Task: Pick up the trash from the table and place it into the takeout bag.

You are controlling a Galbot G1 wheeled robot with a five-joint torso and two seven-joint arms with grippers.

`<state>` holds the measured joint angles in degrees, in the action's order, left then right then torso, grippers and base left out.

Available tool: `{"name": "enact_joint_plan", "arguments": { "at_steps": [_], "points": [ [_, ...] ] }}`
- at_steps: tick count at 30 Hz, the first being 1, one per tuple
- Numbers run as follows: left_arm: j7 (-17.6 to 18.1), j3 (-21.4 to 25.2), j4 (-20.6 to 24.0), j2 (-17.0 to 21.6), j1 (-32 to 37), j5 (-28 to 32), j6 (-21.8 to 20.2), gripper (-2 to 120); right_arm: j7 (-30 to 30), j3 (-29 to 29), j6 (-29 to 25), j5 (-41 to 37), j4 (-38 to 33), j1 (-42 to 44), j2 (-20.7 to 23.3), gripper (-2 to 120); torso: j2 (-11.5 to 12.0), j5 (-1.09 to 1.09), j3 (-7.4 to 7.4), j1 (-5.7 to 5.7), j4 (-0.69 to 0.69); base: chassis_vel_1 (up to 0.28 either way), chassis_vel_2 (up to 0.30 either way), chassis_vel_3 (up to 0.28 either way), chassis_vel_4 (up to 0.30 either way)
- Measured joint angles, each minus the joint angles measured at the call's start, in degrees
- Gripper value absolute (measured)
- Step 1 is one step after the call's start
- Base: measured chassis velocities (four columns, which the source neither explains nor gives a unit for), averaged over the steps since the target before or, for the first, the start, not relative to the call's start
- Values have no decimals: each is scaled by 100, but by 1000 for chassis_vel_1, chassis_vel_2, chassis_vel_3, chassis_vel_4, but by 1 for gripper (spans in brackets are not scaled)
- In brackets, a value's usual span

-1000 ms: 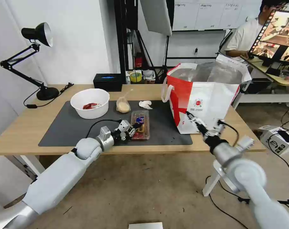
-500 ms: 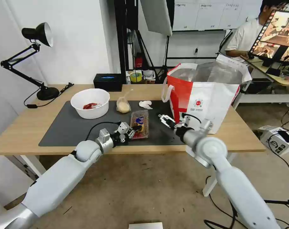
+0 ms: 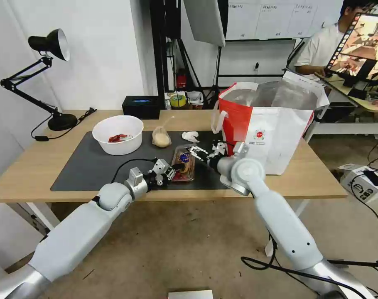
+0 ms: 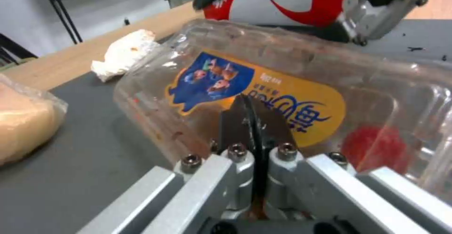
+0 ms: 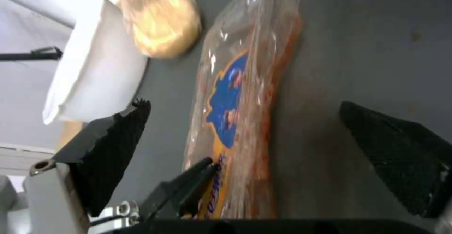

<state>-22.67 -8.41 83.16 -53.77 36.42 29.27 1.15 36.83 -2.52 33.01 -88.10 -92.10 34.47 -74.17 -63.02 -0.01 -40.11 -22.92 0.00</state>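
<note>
Left claw [image 3: 175, 168] pinches the clear hinged plastic tray's [image 3: 183, 162] near edge on the dark grey mat [image 3: 85, 166]; right claw [image 3: 196, 151], spread wide, hovers over its far end.

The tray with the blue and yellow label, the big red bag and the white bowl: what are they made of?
The tray, pinched by the left pincer, looks like thin clear glossy plastic; the red bits show through. The red bag seems coated fabric or paper with a crinkled silver foil lining. The white bowl is matte, perhaps paper or plastic.
</note>
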Motion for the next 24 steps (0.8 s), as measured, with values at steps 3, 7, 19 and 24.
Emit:
{"name": "enact_joint_plan", "arguments": {
  "at_steps": [3,7,19,24],
  "points": [
    [1,6,3,21,1,18,0,0,192,0,115,-164,115,-72,-111,100,0,0,0,0,0,0,0,0,0],
    [5,19,32,37,19,28,0,0,323,-6,195,-223,222,-133,-227,100,0,0,0,0,0,0,0,0,0],
    [16,137,239,119,187,40,-3,0,716,-131,309,-410,621,-348,-632,94,-1,0,2,1,-2,0,0,0,0],
    [17,194,282,160,251,50,4,0,949,-201,457,-551,686,-380,-729,82,-2,-1,3,2,-5,0,0,0,0]
  ]
}}
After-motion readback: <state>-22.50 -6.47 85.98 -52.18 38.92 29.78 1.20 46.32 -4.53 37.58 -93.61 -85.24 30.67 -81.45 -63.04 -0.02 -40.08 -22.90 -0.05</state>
